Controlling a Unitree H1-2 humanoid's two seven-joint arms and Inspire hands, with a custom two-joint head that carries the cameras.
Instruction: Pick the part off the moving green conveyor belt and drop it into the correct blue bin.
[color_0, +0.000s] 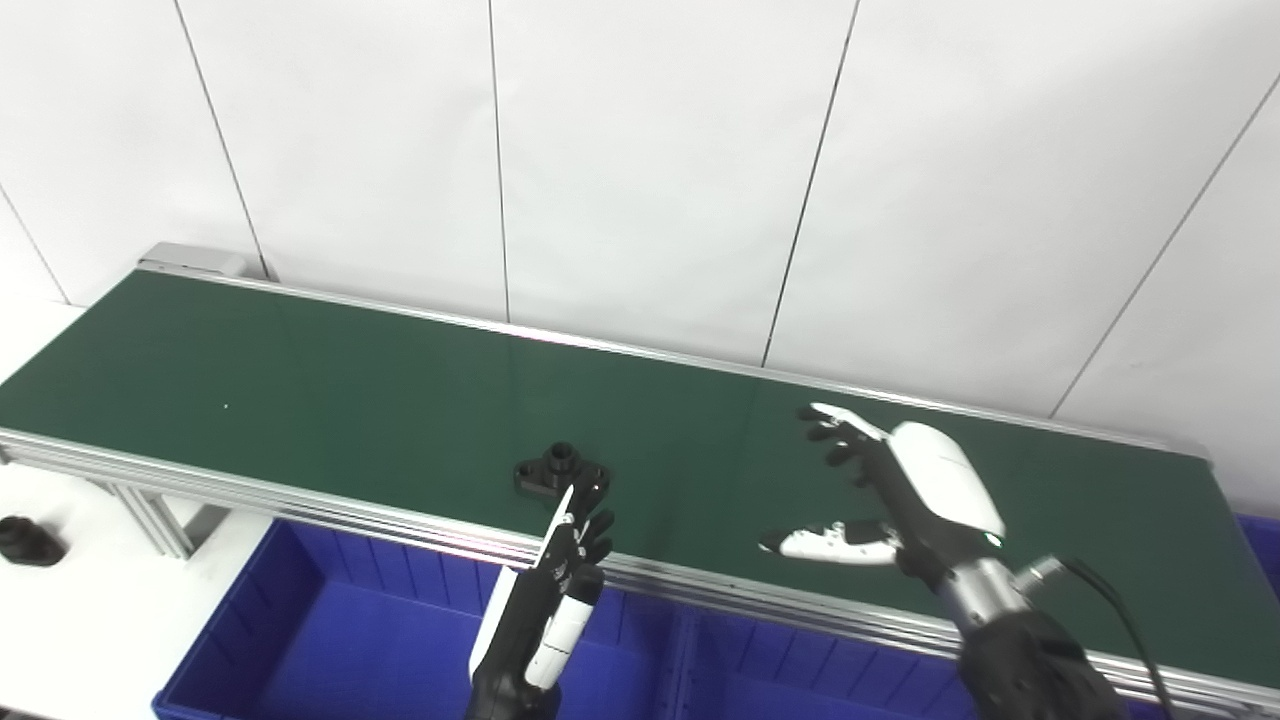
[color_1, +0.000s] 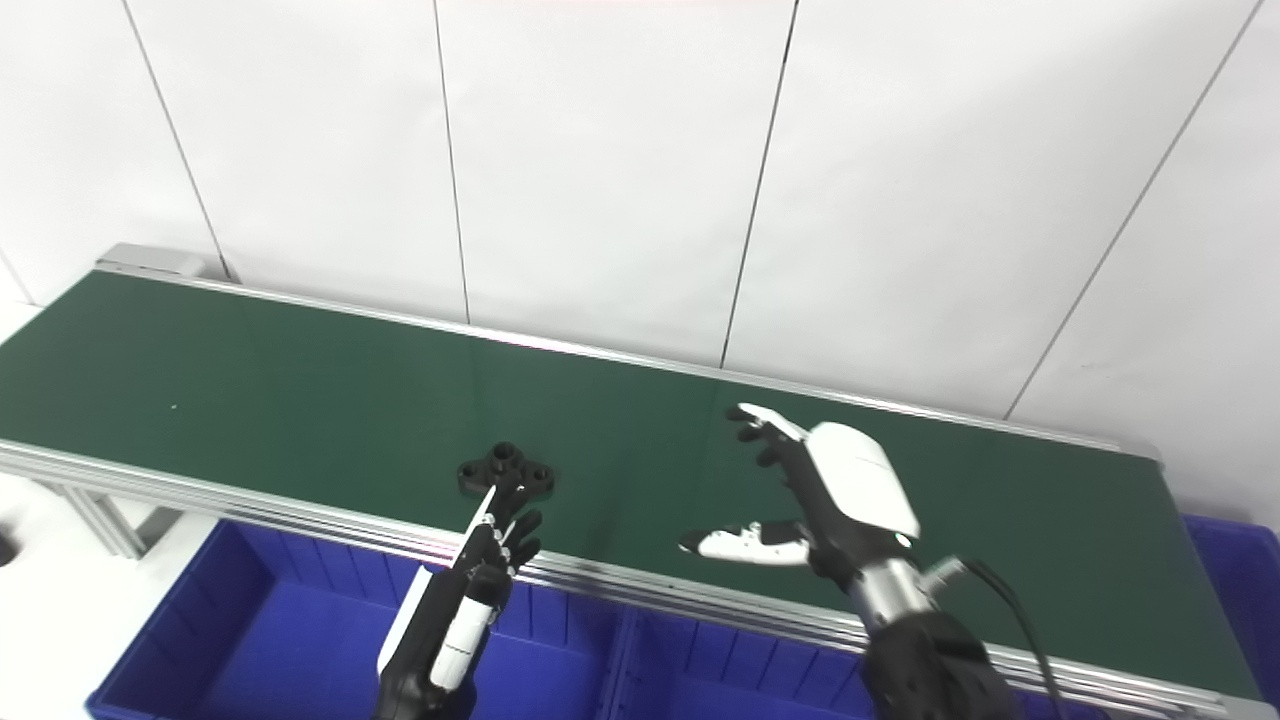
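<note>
The green belt (color_0: 300, 380) runs aslant before a white panelled wall (color_0: 640, 150), blue bins (color_0: 330, 620) below its near rail, the black part (color_0: 560, 470) lying near that rail just beyond the empty left hand's (color_0: 560, 580) straight fingers (color_0: 562, 515), the right hand (color_0: 900, 500) spread, empty.

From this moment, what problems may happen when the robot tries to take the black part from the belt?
1. The black flanged part lies near the front edge of the green conveyor belt, by the left robot hand fingertips; a poke might push it off the edge.
2. The belt moves, so the part may drift from where the hand closes.
3. The right robot hand is open over the belt, apart from the part; if both reach, they might collide.
</note>
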